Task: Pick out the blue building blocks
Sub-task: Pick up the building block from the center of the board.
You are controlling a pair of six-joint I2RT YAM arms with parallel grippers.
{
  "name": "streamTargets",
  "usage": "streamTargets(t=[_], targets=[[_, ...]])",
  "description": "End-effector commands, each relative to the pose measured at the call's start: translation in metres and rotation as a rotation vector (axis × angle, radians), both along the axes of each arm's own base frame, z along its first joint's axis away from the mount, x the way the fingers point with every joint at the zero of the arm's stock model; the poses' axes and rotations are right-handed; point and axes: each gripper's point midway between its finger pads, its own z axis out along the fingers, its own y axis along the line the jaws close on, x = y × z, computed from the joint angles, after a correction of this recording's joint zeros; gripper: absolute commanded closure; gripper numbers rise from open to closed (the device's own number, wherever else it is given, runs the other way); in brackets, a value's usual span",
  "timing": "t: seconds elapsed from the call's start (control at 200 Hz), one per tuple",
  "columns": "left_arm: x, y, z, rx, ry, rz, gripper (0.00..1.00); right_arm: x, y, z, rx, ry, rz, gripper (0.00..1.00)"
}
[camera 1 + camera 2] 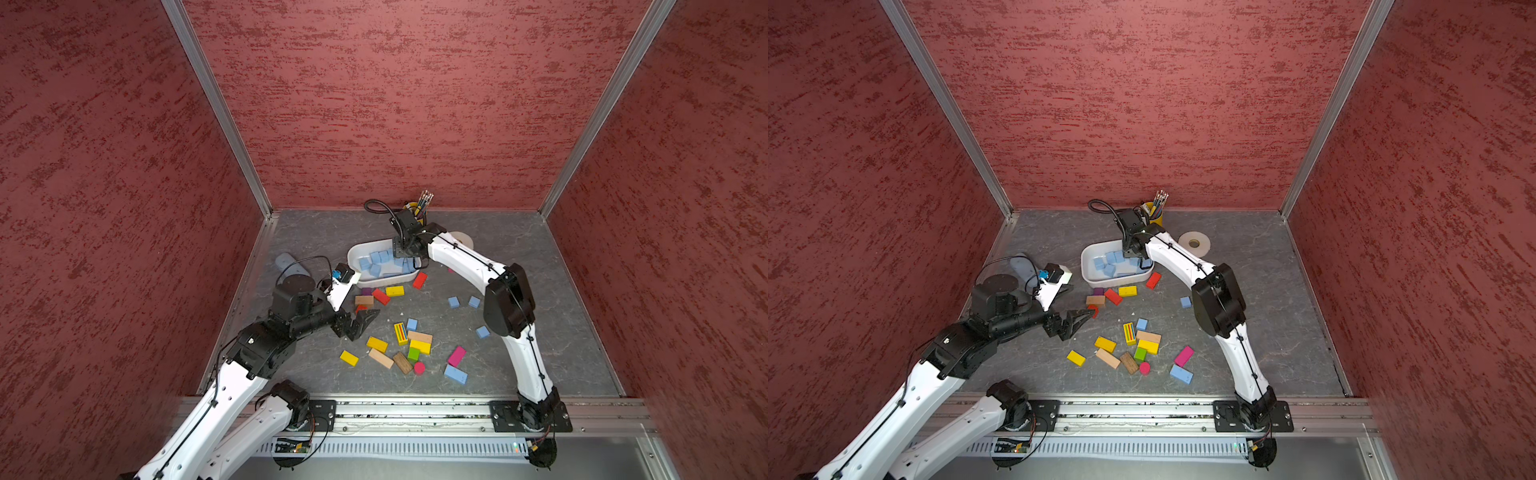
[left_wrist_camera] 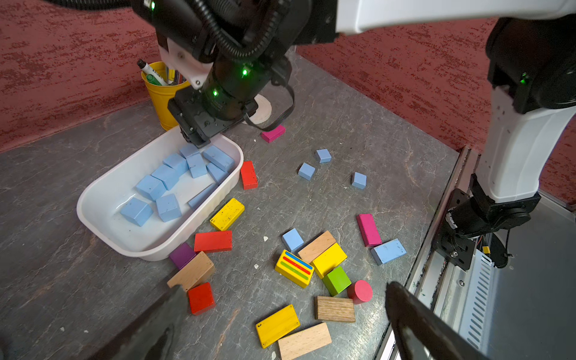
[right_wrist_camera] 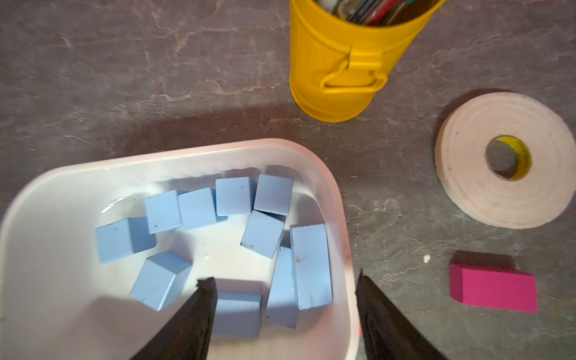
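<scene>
Blue wood, mostly gathered: about 10 blue blocks lie jumbled in the white tub, centre of both top views. 5 more sit loose on the grey desk. A pair of cubes lies right of centre, a single cube is close by the right arm, a hemmed cube rests against the striped block, and a long block lies lower right, just beside the pink block.

Right hand is over the tub's right end, jaws apart, nothing between them. Left hand is spread wide and empty, high over the desk by a red block.

Risks, as I judge them:
- The right hand's outer finger hangs right at the tub's rim. A sideways pull-away could hook the wall and drag or tip the tub.
- The hemmed cube has neighbours touching it. A finger coming down could land on 1 or shove the cluster.
- The long block may drag the pink block along.
- Both arms reaching the middle cluster together could clash.
</scene>
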Motion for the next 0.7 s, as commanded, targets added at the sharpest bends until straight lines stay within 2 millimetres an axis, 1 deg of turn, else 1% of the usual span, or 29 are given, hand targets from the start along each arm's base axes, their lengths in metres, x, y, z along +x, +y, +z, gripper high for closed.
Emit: streamTargets(t=[0.0,0.04,0.1,0.115,0.12,0.15,0.26,0.341,0.396,0.491,0.696], targets=[[-0.005,-0.004,0.0,-0.012,-0.003,-0.039,0.0,-0.007,-0.005,0.047,0.091,-0.079,-0.015,0.27],[-0.006,-0.005,0.0,-0.014,-0.003,-0.043,0.0,-0.012,-0.009,0.055,0.106,-0.093,-0.018,0.26],[-0.007,-0.006,0.0,-0.017,0.0,-0.05,0.0,-0.021,-0.016,0.057,0.111,-0.094,-0.021,0.24],[-0.007,-0.006,0.0,-0.017,0.001,-0.052,0.0,-0.024,-0.018,0.058,0.114,-0.096,-0.023,0.23],[-0.007,-0.006,0.0,-0.017,0.001,-0.052,0.0,-0.024,-0.018,0.063,0.12,-0.104,-0.023,0.23],[-0.007,-0.007,0.0,-0.018,0.001,-0.056,0.0,-0.029,-0.022,0.065,0.125,-0.107,-0.027,0.23],[-0.008,-0.009,-0.001,-0.021,0.01,-0.073,0.0,-0.047,-0.036,0.067,0.136,-0.107,-0.038,0.2],[-0.009,-0.011,-0.002,-0.024,0.016,-0.085,0.0,-0.061,-0.046,0.064,0.141,-0.096,-0.048,0.18],[-0.01,-0.012,-0.001,-0.027,0.019,-0.094,0.0,-0.07,-0.052,0.061,0.146,-0.088,-0.058,0.18],[-0.011,-0.014,-0.003,-0.03,0.03,-0.109,0.0,-0.086,-0.062,0.05,0.153,-0.066,-0.068,0.18],[-0.012,-0.016,-0.004,-0.029,0.038,-0.12,0.0,-0.119,-0.083,0.016,0.142,0.014,-0.095,0.17]])
